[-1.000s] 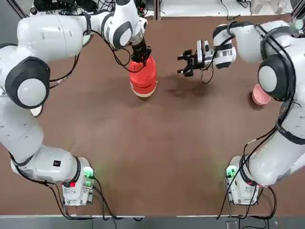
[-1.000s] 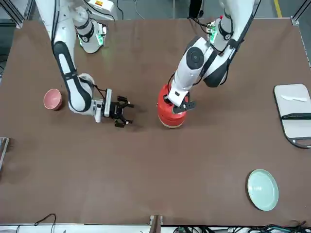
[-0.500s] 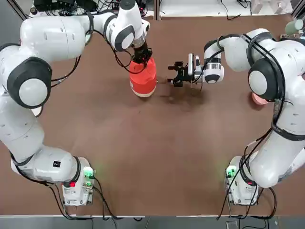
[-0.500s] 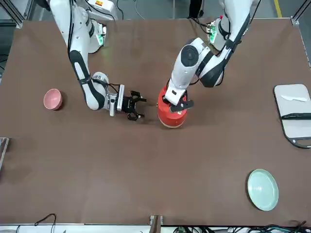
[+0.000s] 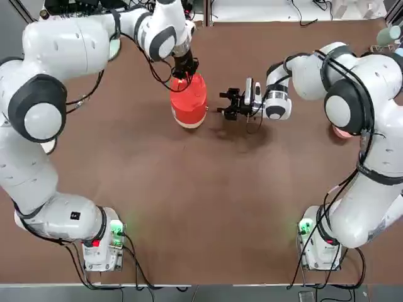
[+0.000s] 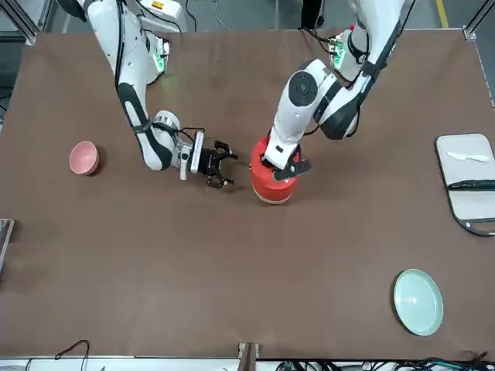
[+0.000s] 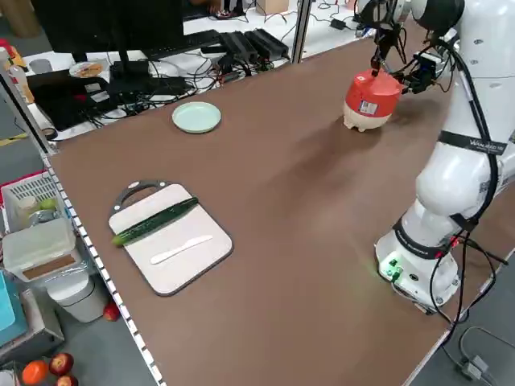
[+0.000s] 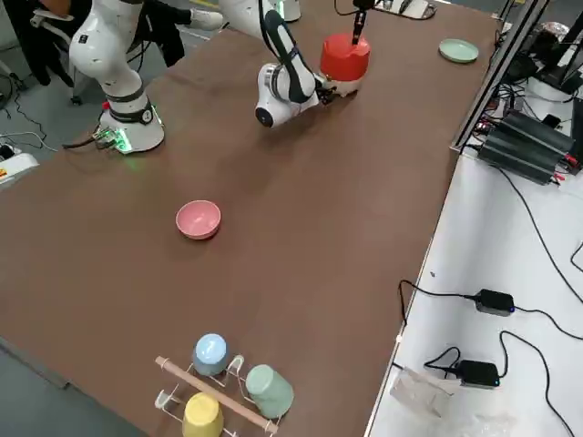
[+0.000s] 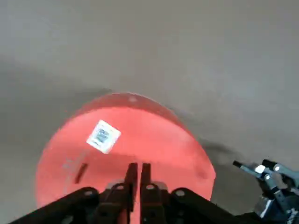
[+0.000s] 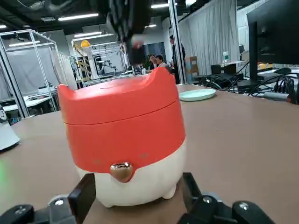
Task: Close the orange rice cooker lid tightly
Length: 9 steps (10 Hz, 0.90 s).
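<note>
Orange rice cooker [image 5: 189, 100] sits on far-centre counter [image 5: 208, 201], lid [image 9: 124, 144] down on the body. Left end effector [image 5: 183, 72], fingers pressed together, tip on the lid's top. Right end effector [image 5: 227, 104] low just beside cooker's right side, fingers spread, not touching.

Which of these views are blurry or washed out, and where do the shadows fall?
Left wrist view: soft and washed out, the lid glowing pale pink-red, a dark shadow on the table behind it. Right wrist view: the orange rice cooker is sharp, the left gripper above it blurred. Top view: even light, with a faint shadow under the right gripper.
</note>
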Available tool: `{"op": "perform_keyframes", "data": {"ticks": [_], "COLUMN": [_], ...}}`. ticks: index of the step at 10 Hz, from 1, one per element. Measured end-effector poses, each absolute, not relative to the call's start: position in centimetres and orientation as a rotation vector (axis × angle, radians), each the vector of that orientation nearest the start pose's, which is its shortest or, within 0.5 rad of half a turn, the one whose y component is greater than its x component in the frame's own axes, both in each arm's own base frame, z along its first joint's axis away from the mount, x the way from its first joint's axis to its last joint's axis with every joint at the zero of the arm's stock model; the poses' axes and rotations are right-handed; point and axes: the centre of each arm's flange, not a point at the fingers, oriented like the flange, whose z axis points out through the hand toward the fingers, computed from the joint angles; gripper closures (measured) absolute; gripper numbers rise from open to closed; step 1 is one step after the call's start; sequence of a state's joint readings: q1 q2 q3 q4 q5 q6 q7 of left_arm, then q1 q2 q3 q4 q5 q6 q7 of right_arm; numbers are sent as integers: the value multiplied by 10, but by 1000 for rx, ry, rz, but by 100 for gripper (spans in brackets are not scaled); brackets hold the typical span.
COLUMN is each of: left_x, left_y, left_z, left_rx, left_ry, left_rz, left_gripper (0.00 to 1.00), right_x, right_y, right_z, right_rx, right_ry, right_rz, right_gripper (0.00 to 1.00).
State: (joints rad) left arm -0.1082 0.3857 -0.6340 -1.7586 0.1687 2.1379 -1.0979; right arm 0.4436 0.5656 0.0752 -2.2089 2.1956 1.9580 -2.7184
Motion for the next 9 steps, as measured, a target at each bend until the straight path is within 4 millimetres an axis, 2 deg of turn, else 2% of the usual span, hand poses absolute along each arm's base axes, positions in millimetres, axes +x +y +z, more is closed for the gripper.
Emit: {"op": "perform_keyframes", "data": {"ticks": [1,2,3,5,8,9], "left_x": [522,537,550,569,592,600], "left_y": [-390,-373,-355,-311,-220,-196], "left_z": [427,462,488,517,558,574], "left_rx": [-3174,-3160,-3161,-3168,-3171,-3176], "left_ry": [-553,-599,-647,-691,-572,-561], "left_rz": [34,20,3,-5,-82,-117], "left_gripper": [72,66,60,52,8,1], "right_x": [436,436,438,439,438,438], "right_y": [316,318,320,328,338,339], "right_z": [130,128,127,125,121,121], "right_rx": [-1512,-1508,-1507,-1499,-1487,-1484], "right_ry": [-1065,-1071,-1068,-1070,-1086,-1088], "right_rz": [-1177,-1182,-1190,-1195,-1193,-1195], "right_gripper": [17,17,17,17,18,18]}}
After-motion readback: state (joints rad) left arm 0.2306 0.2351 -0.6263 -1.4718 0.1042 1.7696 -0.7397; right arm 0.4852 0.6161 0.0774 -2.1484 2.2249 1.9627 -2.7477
